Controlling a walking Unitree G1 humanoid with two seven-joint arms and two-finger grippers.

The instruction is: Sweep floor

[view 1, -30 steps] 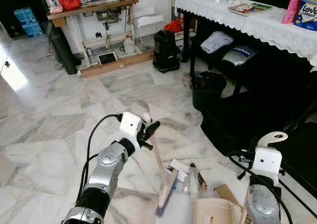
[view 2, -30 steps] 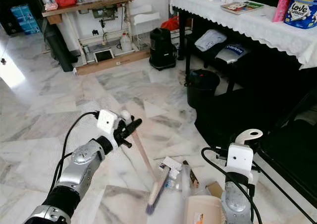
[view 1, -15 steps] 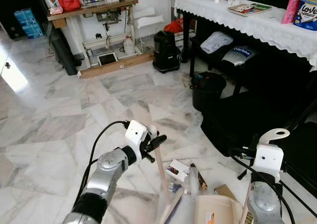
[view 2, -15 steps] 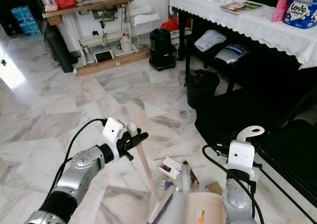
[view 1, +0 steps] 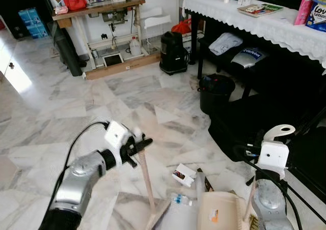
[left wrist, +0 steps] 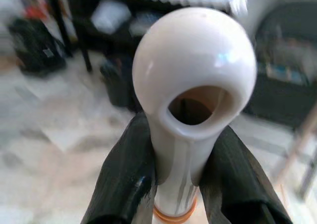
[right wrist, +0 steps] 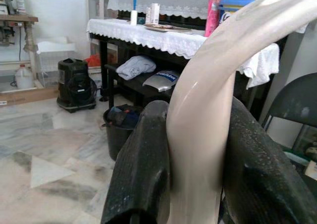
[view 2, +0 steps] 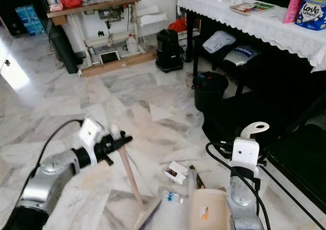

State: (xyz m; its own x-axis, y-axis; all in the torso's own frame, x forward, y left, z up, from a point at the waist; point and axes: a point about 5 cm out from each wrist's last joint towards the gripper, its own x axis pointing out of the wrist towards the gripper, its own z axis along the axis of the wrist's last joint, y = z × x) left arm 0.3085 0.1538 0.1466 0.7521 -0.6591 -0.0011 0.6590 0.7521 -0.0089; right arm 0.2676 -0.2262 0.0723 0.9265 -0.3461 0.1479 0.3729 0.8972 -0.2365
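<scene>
- Broom (view 1: 146, 189) slanted across the marble floor (view 1: 61, 118), bristles down near the bottom edge of the head view, close beside scattered litter: a small carton (view 1: 182, 174) and a plastic bottle (view 1: 179, 199).
- Left gripper (view 1: 136, 146) clamped tight around the broom's white handle end.
- Right gripper (right wrist: 193, 149) closed on the curved handle of the beige dustpan (view 1: 219, 214), resting on the floor beside the litter.
- Sweeping judged midway: litter gathered near the pan, not yet inside.

- The left arm reaches forward, bent at the elbow; the left gripper (view 1: 138, 144) is clamped on the broom handle (view 1: 145, 181).
- The right gripper (right wrist: 195, 149) pinches the dustpan handle (right wrist: 208, 115).
</scene>
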